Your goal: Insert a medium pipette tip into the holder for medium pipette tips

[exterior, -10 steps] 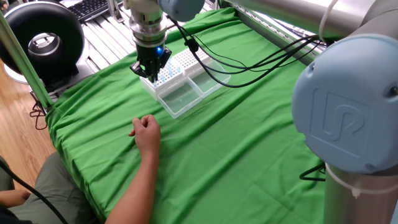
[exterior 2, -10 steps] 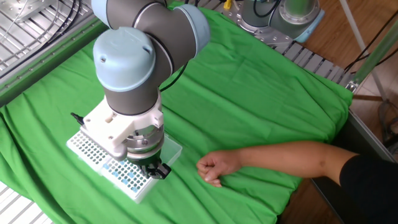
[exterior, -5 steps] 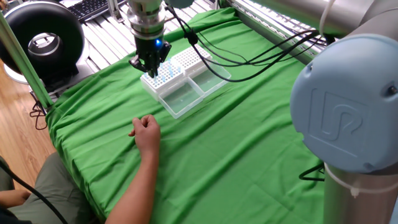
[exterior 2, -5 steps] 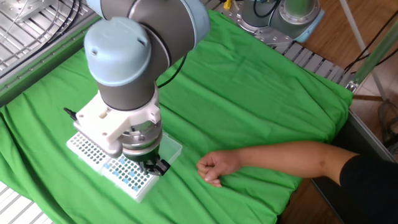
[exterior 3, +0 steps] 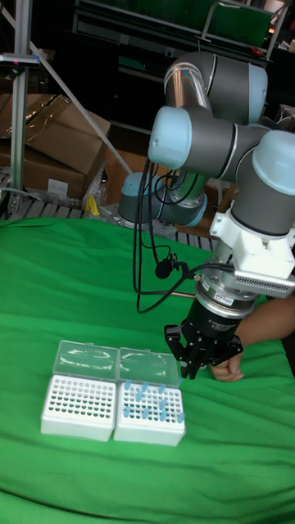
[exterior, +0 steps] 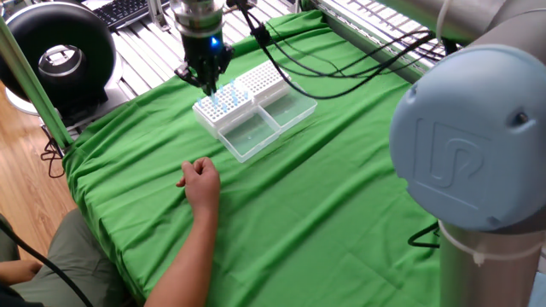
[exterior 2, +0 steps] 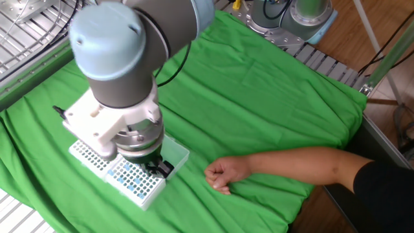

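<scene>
Two white racks stand side by side on the green cloth. The holder for medium pipette tips [exterior: 220,107] [exterior 2: 137,189] [exterior 3: 147,427] has several blue-topped tips standing scattered in its hole grid, and its clear lid [exterior: 252,135] lies open. My gripper [exterior: 207,83] [exterior 2: 160,169] [exterior 3: 187,368] hangs a short way above this holder, pointing down. Its fingers are close together. I can make out a medium pipette tip between them.
The second white rack [exterior: 260,81] [exterior 2: 86,154] [exterior 3: 78,405] touches the holder, its grid empty and its clear lid [exterior: 288,109] open. A person's fist [exterior: 201,181] [exterior 2: 223,175] rests on the cloth close to the racks. Metal rollers border the table.
My gripper has risen from just above the holder's top to a short way over it. The racks and the person's fist have not moved.
</scene>
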`<state>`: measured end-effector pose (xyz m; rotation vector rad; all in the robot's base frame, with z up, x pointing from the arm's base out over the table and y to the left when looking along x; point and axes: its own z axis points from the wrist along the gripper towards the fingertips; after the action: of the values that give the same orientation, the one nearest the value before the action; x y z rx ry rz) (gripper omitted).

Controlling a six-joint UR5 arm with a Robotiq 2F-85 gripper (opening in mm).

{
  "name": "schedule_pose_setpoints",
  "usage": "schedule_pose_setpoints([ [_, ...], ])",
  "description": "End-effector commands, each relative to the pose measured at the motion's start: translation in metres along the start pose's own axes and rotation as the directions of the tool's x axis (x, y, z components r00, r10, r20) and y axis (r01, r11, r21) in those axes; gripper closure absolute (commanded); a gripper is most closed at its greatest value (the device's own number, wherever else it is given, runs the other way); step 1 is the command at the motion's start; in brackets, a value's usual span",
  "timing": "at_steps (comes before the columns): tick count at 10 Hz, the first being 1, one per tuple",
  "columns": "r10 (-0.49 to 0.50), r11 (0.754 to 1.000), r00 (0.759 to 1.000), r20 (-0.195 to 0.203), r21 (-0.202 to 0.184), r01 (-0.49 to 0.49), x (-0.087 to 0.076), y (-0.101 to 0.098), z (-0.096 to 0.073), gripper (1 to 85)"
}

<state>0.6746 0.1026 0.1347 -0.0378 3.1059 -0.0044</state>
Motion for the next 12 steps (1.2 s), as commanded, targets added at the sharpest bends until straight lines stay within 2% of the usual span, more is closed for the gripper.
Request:
schedule_pose_setpoints([
  [1, -0.012, 1.0, 1.0, -0.011, -0.013, 0.012, -0.008, -0.005, -0.025, 84.7],
  [3, -0.056, 0.998, 0.998, -0.012, -0.004, 0.056, -0.013, -0.022, -0.035, 84.7],
  [5, -0.133, 0.991, 0.991, -0.014, 0.005, 0.133, -0.017, -0.053, -0.047, 84.7],
  [9, -0.27, 0.963, 0.963, 0.008, 0.006, 0.27, -0.014, -0.114, -0.049, 84.7],
  [11, -0.307, 0.952, 0.951, 0.032, 0.018, 0.306, -0.017, -0.125, -0.041, 84.7],
  [12, -0.265, 0.963, 0.963, 0.042, -0.037, 0.267, -0.015, -0.111, -0.04, 84.7],
])
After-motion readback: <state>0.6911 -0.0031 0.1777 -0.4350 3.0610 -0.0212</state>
